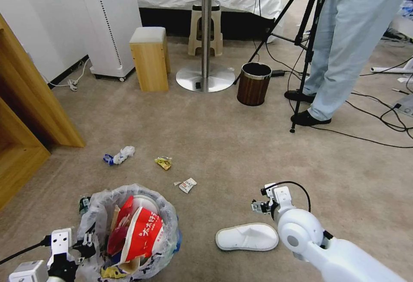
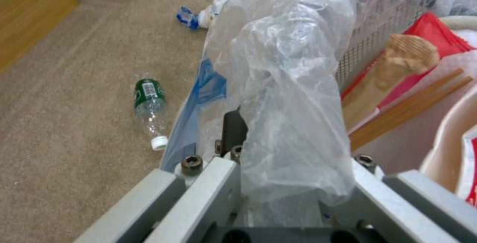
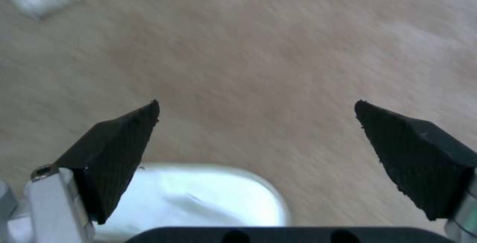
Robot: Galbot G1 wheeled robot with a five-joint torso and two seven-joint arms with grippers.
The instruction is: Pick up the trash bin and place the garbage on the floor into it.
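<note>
The trash bin (image 1: 97,213), lined with a crinkly plastic bag (image 2: 288,86), stands on the floor (image 1: 223,144) at the lower left. It holds a red-white paper bowl (image 1: 142,230) and wooden sticks (image 2: 407,105). My left gripper (image 1: 81,247) is shut on the bin's left rim, with the bag draped over it (image 2: 268,138). On the carpet lie a small bottle (image 2: 149,105) beside the bin, a blue mask with tissue (image 1: 119,155), a yellow wrapper (image 1: 164,162), a red-white wrapper (image 1: 187,185) and a white slipper (image 1: 247,237). My right gripper (image 1: 262,205) hangs open just beyond the slipper (image 3: 199,198), fingers wide apart (image 3: 257,105).
A dark brown bin with a metal rim (image 1: 254,84) stands near the round table's base (image 1: 205,77). A wooden stool (image 1: 149,58) and wooden furniture (image 1: 30,114) are on the left. A tripod (image 1: 307,54), a person's legs and floor cables (image 1: 378,122) occupy the right.
</note>
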